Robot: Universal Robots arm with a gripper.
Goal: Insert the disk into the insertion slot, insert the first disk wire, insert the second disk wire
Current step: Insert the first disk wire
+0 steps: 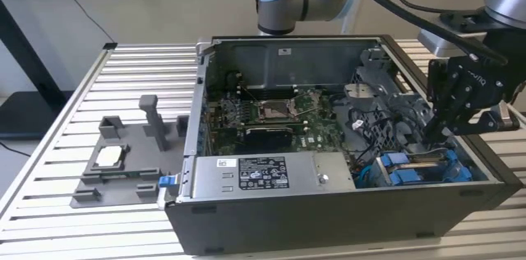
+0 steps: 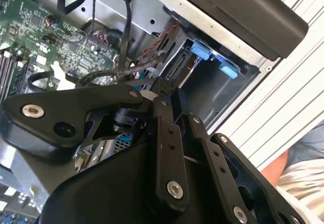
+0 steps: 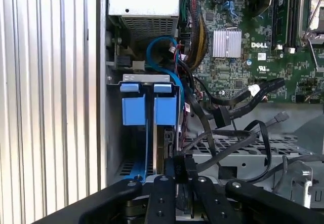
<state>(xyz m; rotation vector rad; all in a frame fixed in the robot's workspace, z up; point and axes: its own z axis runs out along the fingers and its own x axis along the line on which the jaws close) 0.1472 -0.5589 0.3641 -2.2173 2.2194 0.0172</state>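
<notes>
The disk [image 1: 423,161] sits in the insertion slot [image 1: 408,180] at the case's front corner on the exterior view's right, its bright blue carrier [image 3: 134,110] standing in the metal bay. My gripper [image 1: 440,132] hangs just above that bay. In the first wrist view its fingertips [image 3: 180,169] are nearly closed beside the disk's edge [image 3: 162,145], with a disk wire between them. One of two black disk wires is in my gripper and the other lies loose over the drive cage, one with a broad connector [image 3: 223,116] and one with a small plug [image 3: 281,116]. The carrier's blue tabs [image 2: 202,49] appear in the second wrist view.
The open computer case [image 1: 329,211] lies on a slatted metal table [image 1: 49,211]. A silver power supply box [image 1: 255,174] sits beside the bay, and the motherboard [image 1: 263,115] is behind it. A grey fixture [image 1: 123,161] stands at the exterior view's left. Part of a person [image 2: 298,168] is near the table edge.
</notes>
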